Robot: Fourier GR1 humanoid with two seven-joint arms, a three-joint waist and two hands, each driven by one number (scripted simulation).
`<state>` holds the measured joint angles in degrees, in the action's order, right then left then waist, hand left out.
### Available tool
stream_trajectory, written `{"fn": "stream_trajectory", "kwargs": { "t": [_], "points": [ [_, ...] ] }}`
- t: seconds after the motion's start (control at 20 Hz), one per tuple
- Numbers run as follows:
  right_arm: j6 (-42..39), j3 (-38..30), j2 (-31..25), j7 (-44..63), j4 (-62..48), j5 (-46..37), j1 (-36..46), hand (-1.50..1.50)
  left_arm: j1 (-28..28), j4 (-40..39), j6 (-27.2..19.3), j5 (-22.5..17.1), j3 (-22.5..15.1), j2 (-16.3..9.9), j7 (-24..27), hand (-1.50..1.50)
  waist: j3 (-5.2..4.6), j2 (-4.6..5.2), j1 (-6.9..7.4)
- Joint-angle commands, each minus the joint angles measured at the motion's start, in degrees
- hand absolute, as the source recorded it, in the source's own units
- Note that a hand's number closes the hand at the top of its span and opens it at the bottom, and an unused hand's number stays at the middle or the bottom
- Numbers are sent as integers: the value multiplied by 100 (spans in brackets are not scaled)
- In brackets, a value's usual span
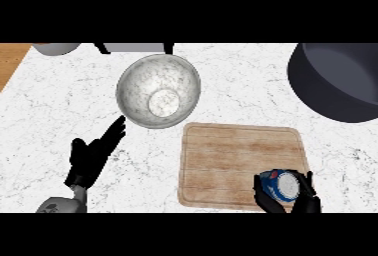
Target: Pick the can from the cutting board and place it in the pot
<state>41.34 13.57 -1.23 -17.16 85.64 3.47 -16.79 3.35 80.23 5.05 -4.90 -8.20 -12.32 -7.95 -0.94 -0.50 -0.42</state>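
Observation:
A blue and white can point(283, 184) sits at the near right corner of the wooden cutting board point(236, 160). My right hand point(301, 200) is curled round the can, thumb on its left side and fingers on its right. The dark pot point(336, 82) stands at the far right of the counter, partly cut off by the view's edge. My left hand point(92, 157) rests open at the left, fingers pointing up toward the bowl.
A silver metal bowl point(159, 90) stands left of the board's far edge. A grey object point(55, 48) and a white one point(133, 47) lie at the counter's back edge. A wooden surface point(11, 62) shows at the far left.

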Motion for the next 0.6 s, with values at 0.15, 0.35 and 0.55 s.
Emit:
{"fn": "stream_trajectory", "kwargs": {
  "t": [0.15,0.35,0.55],
  "points": [
    [-1961,-1379,-1850,-310,-393,1113,376,150,88,-18,-8,-7,31,100,-49,0,115,57,21],
    [-3068,-2042,-3011,-474,-803,1532,411,150,43,19,-46,37,-34,154,9,0,159,60,-13],
    [-4343,-2858,-3926,-858,-1762,2188,754,150,65,-98,27,23,34,73,75,0,150,87,53]
  ]
}}
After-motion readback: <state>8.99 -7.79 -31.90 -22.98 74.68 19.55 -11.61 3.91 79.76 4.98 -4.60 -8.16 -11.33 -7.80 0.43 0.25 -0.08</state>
